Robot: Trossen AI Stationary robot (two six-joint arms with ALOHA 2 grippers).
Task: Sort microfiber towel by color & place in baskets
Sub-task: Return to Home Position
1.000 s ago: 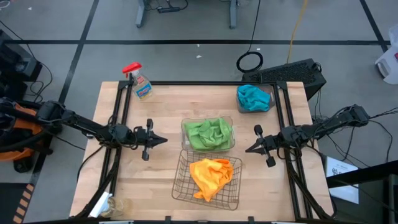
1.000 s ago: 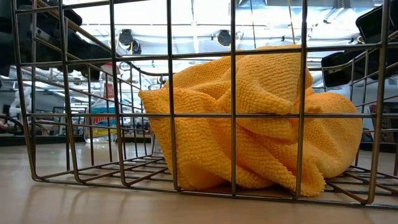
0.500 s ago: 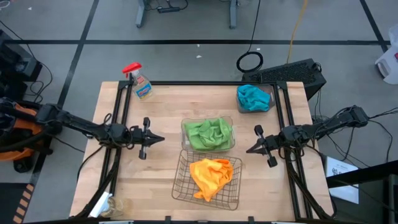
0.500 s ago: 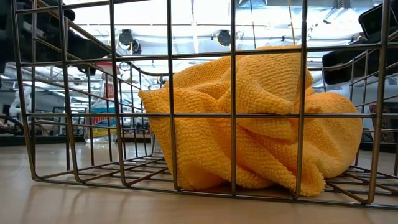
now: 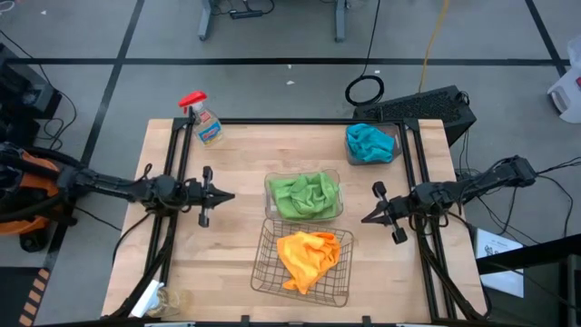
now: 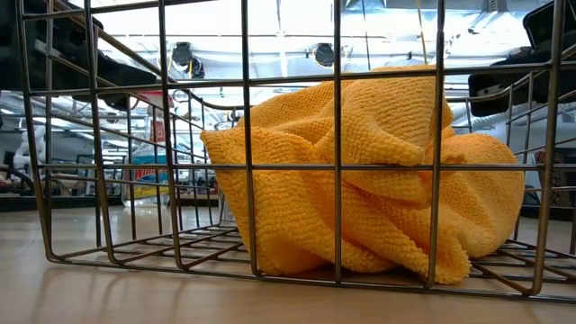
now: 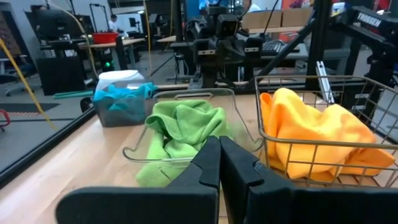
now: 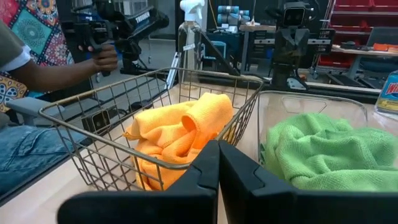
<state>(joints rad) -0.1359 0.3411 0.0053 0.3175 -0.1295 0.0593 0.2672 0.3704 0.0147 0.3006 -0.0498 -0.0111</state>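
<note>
Yellow-orange towels (image 5: 307,257) lie bunched in the copper wire mesh basket (image 5: 261,243) near the table's near edge. Lime green towels (image 5: 304,194) fill the clear plastic basket (image 5: 269,182) at the table's middle. Teal-blue towels (image 5: 368,143) sit in the brown-tinted basket (image 5: 392,138) at the far right. My left gripper (image 5: 229,195) is shut and empty, left of the clear basket. My right gripper (image 5: 365,219) is shut and empty, right of the mesh basket. Both wrist views show the shut fingers (image 7: 219,163) (image 8: 218,163) pointing at the baskets.
A spray bottle with a red trigger (image 5: 204,119) stands at the table's far left corner. Black rails (image 5: 172,173) run along both sides of the table. A clear spray bottle with a white trigger stands at the near left corner. A person's arm (image 8: 56,71) shows beyond the table.
My left gripper has drawn back toward the table's left edge, away from the clear basket, staying shut. My right gripper has kept nearly still. The towels have stayed in their baskets.
</note>
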